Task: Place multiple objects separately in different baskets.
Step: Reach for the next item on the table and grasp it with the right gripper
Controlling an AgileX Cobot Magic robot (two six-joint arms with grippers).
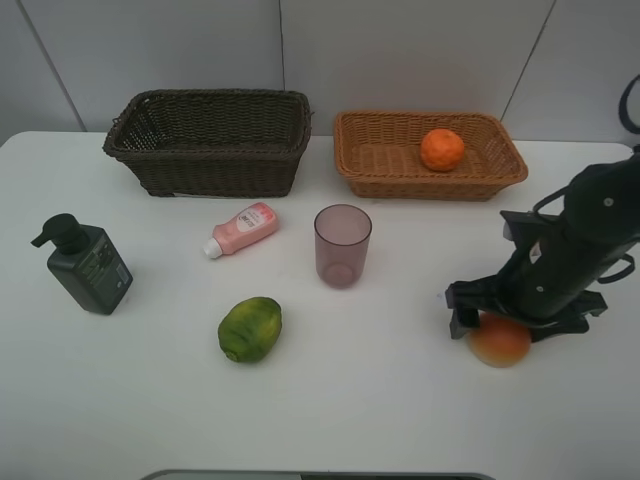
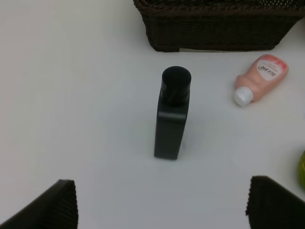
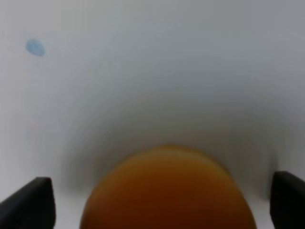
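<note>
One orange (image 1: 442, 150), inside tan basket (image 1: 430, 186) (shallow)

Upper left: deep dark brown wicker basket (image 1: 215, 168). Upper right: shallower orange-tan basket (image 1: 430, 186), orange (image 1: 442, 150) inside. Far left: dark green pump bottle (image 1: 88, 265), upright. Centre: pink tube (image 1: 243, 229) lying flat, white cap toward lower left; translucent purple cup (image 1: 342, 245) upright just beside. Lower centre: green fruit (image 1: 250, 328). Lower right: red-yellow fruit (image 1: 499, 343), partly covered.
</note>
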